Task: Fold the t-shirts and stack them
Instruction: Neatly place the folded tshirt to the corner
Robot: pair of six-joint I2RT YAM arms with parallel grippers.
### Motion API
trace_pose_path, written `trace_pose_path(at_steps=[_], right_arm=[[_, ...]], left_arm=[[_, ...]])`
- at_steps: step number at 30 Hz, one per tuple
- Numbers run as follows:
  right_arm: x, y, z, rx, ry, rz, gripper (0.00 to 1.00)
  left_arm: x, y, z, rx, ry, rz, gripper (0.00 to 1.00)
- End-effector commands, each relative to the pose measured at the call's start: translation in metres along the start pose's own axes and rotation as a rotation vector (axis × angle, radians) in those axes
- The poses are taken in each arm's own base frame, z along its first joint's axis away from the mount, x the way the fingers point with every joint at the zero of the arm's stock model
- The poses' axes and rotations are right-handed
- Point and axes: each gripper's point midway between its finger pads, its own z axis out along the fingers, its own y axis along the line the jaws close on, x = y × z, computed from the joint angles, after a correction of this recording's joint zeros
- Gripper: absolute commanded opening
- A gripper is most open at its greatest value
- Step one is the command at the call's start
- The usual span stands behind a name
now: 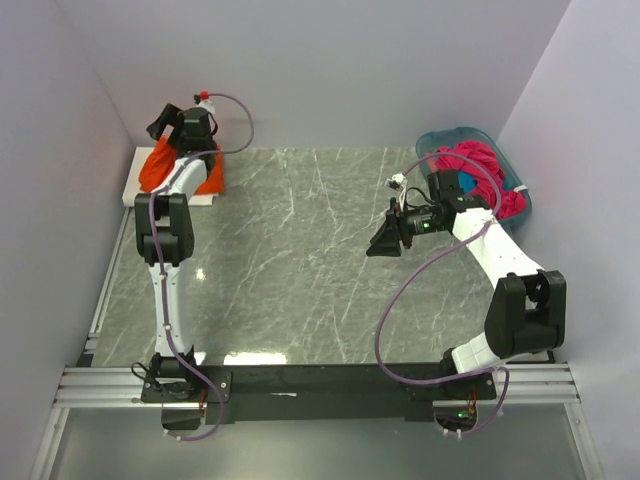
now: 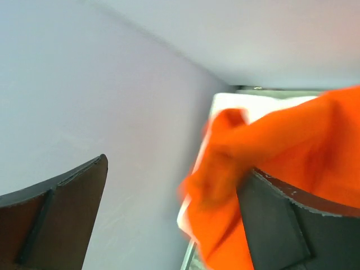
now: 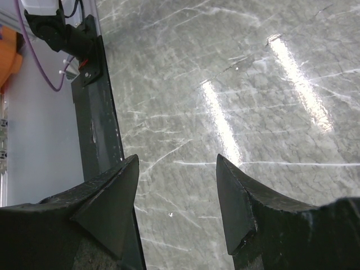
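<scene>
A bright orange t-shirt lies bunched on a white board in the far left corner. My left gripper hangs just above it. In the left wrist view the left gripper stands wide open. The orange t-shirt is blurred and drapes against the right finger; the left finger is bare. Magenta t-shirts fill the teal basket at the far right. My right gripper hovers over the table's right half, open, with only marble between the fingertips.
The grey marble table runs between the two arms. Lilac walls close in the left, far and right sides. A black rail with the arm mounts lines the near edge. Purple cables loop off both arms.
</scene>
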Motion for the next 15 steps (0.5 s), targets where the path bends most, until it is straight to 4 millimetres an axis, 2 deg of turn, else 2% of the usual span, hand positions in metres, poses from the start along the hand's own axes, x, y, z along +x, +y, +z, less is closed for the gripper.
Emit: trace_pose_path(at_steps=[1,5,6,8,9,10,11,12,14,15], right_arm=[[-0.015,0.002,-0.006,0.005,-0.02,-0.039,0.64],[-0.017,0.003,-0.008,0.015,-0.025,-0.05,0.64],[-0.017,0.003,-0.009,0.019,-0.027,-0.052,0.64],[-0.019,0.003,-0.011,0.038,-0.032,-0.067,0.64],[-0.019,0.003,-0.011,0.043,-0.034,-0.068,0.64],[-0.02,0.003,-0.012,0.048,-0.035,-0.074,0.64],[-0.02,0.002,-0.013,0.053,-0.036,-0.075,0.64],[-0.02,0.002,-0.013,0.055,-0.036,-0.079,0.64],[-0.02,0.003,-0.014,0.057,-0.035,-0.082,0.64],[-0.02,0.003,-0.015,0.057,-0.035,-0.083,0.64]], left_arm=[[-0.01,0.06,-0.001,-0.252,-0.027,-0.183,0.99],[-0.023,0.1,-0.015,-0.361,-0.042,-0.348,0.99],[-0.03,0.118,-0.024,-0.384,-0.054,-0.404,1.0],[-0.039,0.132,-0.032,-0.362,-0.057,-0.44,1.0],[-0.049,0.151,-0.042,-0.363,-0.08,-0.515,0.99],[-0.056,0.161,-0.047,-0.357,-0.096,-0.548,0.99],[-0.056,0.162,-0.051,-0.333,-0.087,-0.571,0.99],[-0.064,0.181,-0.062,-0.329,-0.11,-0.609,0.99],[-0.069,0.19,-0.072,-0.297,-0.13,-0.633,0.99],[-0.073,0.199,-0.083,-0.263,-0.141,-0.664,1.0]])
